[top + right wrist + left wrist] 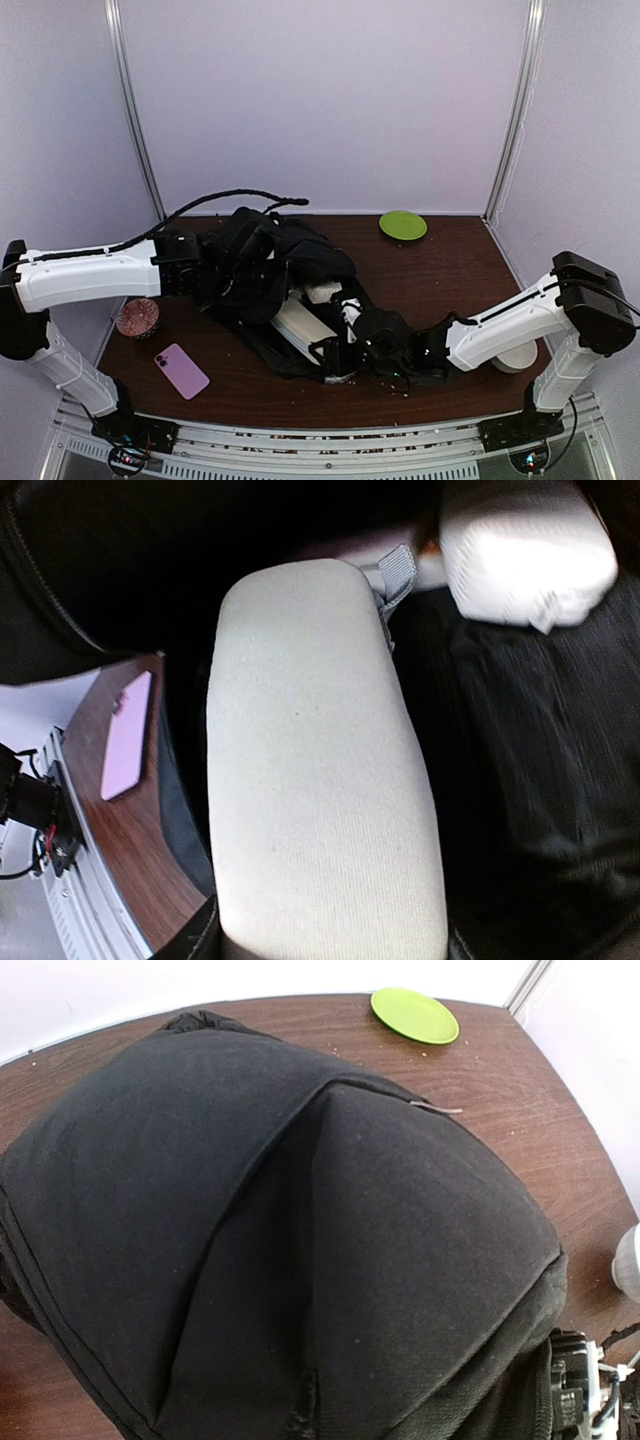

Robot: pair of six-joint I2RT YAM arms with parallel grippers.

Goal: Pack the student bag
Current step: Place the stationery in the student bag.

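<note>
Both reach the student bag (pixel 290 255): left fingers (pixel 205 272) pressed together, right fingers (pixel 345 352) unclear.

Top view looks down; both wrist views hug the bag (pixel 300 1210).

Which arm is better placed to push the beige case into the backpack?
Right: its end effector faces the beige case at the backpack opening; the left end effector is on its left side.

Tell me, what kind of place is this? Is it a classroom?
Probably a robot test booth, not a classroom. Plain pale walls close in a brown table, and a white left arm and right arm stand at its edge, reaching to a black backpack.
</note>
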